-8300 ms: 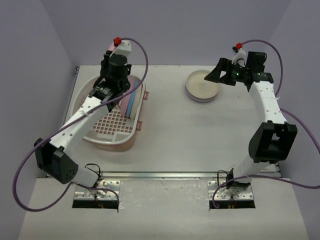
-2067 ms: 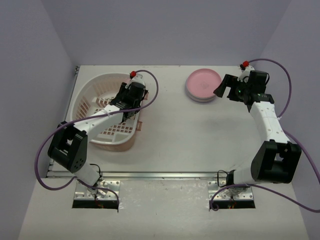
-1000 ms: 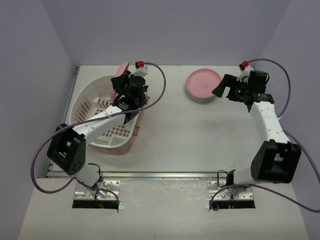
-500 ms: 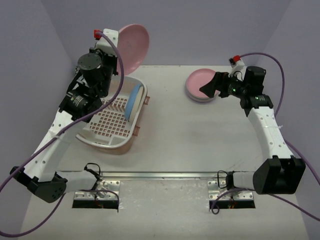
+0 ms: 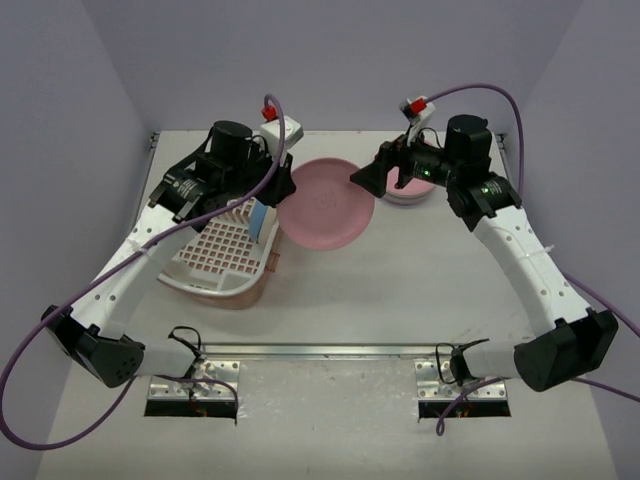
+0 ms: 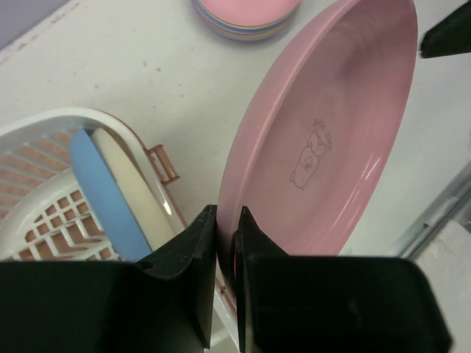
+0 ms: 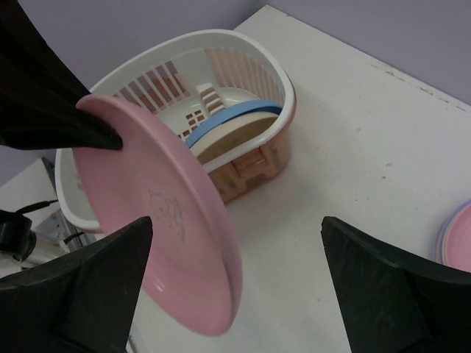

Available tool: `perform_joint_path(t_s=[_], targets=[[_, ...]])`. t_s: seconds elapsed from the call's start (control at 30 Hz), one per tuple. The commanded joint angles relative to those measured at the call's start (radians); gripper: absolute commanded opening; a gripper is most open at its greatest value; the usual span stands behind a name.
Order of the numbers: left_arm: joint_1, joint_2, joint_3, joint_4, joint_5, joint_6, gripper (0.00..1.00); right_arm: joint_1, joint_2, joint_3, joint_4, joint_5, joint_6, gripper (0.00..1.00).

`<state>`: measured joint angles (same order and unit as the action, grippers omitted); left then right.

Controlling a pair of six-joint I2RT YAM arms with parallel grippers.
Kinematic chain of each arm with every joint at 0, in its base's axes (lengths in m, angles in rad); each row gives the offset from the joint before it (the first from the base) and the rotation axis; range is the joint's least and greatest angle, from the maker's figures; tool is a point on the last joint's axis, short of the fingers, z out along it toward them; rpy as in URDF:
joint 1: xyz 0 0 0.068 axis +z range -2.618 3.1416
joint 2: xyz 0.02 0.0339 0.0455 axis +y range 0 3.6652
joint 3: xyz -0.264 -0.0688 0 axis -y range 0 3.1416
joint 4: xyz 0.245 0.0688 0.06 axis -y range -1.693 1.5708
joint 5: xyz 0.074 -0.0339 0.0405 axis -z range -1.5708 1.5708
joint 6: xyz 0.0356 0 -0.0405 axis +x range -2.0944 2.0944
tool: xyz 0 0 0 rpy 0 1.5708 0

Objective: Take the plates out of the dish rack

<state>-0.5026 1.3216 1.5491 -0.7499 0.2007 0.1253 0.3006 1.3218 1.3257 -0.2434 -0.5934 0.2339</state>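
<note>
Swung down from high over the dish rack (image 5: 215, 290), a pink plate (image 5: 325, 203) now hangs above the worktop (image 5: 400, 290), rim clamped in the left jaws, as the right jaws, spread wide, close in for a likely handover; a blue plate (image 6: 107, 191) and a cream plate (image 6: 140, 191) wait racked.

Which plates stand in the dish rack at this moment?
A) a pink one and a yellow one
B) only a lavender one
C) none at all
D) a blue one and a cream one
D: a blue plate and a cream plate stand on edge in the dish rack, while the left gripper holds the pink plate outside it.
</note>
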Motion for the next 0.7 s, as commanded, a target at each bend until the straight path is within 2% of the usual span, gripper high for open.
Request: perform_joint_path(t_s=[0.0,0.07,0.13,0.17,0.23,0.3,0.33,0.37,0.4,0.5,0.53,0.57,0.67], targets=[[0.001,-0.032,0.012,0.043,0.156,-0.036,0.00,0.046,0.038,0.030,-0.009,0.114,-0.093,0.72],[0.001,-0.032,0.009,0.045,0.160,-0.038,0.00,0.051,0.054,0.029,-0.013,0.139,-0.106,0.54],[0.002,-0.030,0.011,0.047,0.158,-0.039,0.00,0.051,0.067,0.037,-0.040,0.138,-0.130,0.49],[0.003,-0.030,0.012,0.046,0.162,-0.039,0.00,0.052,0.072,0.039,-0.047,0.130,-0.139,0.44],[0.003,-0.026,0.014,0.047,0.164,-0.041,0.00,0.055,0.075,0.034,-0.054,0.134,-0.160,0.28],[0.004,-0.019,0.015,0.049,0.147,-0.043,0.00,0.057,0.077,0.026,-0.061,0.152,-0.176,0.06],[0.005,-0.017,0.015,0.050,0.128,-0.046,0.00,0.057,0.076,0.022,-0.065,0.158,-0.180,0.02],[0.008,-0.016,0.011,0.057,0.097,-0.055,0.05,0.057,0.075,0.017,-0.069,0.164,-0.182,0.00],[0.012,-0.015,0.005,0.068,0.058,-0.073,0.17,0.056,0.075,0.012,-0.070,0.174,-0.179,0.00],[0.021,-0.013,-0.005,0.092,-0.078,-0.122,0.81,0.046,0.084,0.007,-0.070,0.224,-0.160,0.00],[0.026,-0.014,-0.008,0.109,-0.147,-0.149,0.96,0.030,0.097,0.010,-0.070,0.259,-0.151,0.00],[0.035,-0.015,-0.006,0.119,-0.174,-0.161,1.00,0.016,0.114,0.012,-0.070,0.273,-0.142,0.00],[0.048,-0.023,-0.007,0.146,-0.294,-0.181,1.00,-0.069,0.162,0.050,-0.072,0.299,-0.064,0.00]])
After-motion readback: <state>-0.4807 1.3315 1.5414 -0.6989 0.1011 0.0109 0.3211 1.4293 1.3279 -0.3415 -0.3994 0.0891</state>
